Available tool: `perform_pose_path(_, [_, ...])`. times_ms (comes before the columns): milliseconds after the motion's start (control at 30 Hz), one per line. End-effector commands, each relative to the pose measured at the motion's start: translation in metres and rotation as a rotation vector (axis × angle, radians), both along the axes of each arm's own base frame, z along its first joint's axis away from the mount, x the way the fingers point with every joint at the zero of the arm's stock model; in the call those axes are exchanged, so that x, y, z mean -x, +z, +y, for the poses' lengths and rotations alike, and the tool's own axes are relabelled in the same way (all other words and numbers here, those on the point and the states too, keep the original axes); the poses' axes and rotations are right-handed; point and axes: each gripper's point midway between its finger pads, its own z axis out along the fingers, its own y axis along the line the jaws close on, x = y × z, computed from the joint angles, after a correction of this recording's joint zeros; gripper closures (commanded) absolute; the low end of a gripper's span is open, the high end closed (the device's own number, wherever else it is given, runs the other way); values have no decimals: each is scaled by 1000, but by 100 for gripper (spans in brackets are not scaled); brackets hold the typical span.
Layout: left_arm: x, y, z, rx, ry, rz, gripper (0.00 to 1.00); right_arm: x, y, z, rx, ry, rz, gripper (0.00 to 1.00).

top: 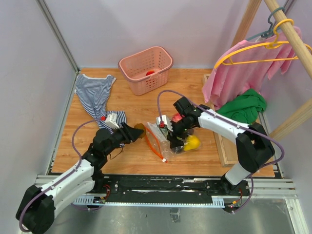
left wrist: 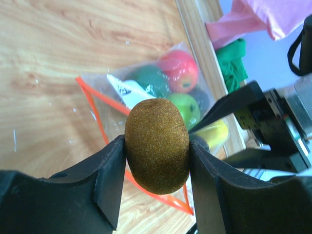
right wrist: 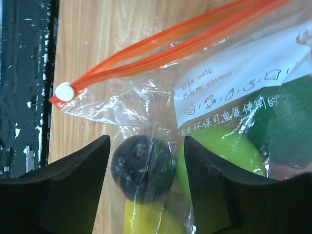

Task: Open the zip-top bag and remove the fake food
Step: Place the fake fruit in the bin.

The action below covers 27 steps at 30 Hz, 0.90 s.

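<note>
Carrier: a white rectangular paper label (right wrist: 234, 92) is showing on the clear crinkly plastic zip-top bag (right wrist: 141, 92).
Top line: faint grey print is reading "DATE" and "CONTENT".
Middle line: small outline pictograms are sitting in a row.
Bottom line: Chinese characters are reading roughly "环保可重复使用的".
Left wrist view: the label's print is coming out too small to read.

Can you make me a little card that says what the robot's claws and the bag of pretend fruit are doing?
Left claw: shut on a brown fuzzy fruit, held outside the bag
Right claw: open, over the zip-top bag, a finger on each side of a dark purple fruit
Bag: lying on the wooden table, orange zip strip parted
Inside the bag: red apple, light green fruit, dark purple fruit
</note>
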Motion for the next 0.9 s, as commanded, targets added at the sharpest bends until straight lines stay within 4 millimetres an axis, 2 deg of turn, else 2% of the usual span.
perform_pose_path(0, [-14,38,2,3,-28,-94,77,11,24,-6,-65,83,-31,32])
perform_pose_path(200, [-46,78,5,23,-19,-188,77,16,42,-11,-83,129,-77,24])
perform_pose_path(233, [-55,90,6,28,-14,-214,77,17,44,-12,-82,133,-83,23])
perform_pose_path(567, [-136,145,12,-30,18,-343,77,15,49,-17,-69,136,-118,21])
perform_pose_path(767, [-187,164,16,-117,61,-385,77,10,54,-21,-49,123,-155,20])
perform_pose_path(867, [-208,173,15,-155,72,-407,77,8,65,-25,-59,105,-163,19])
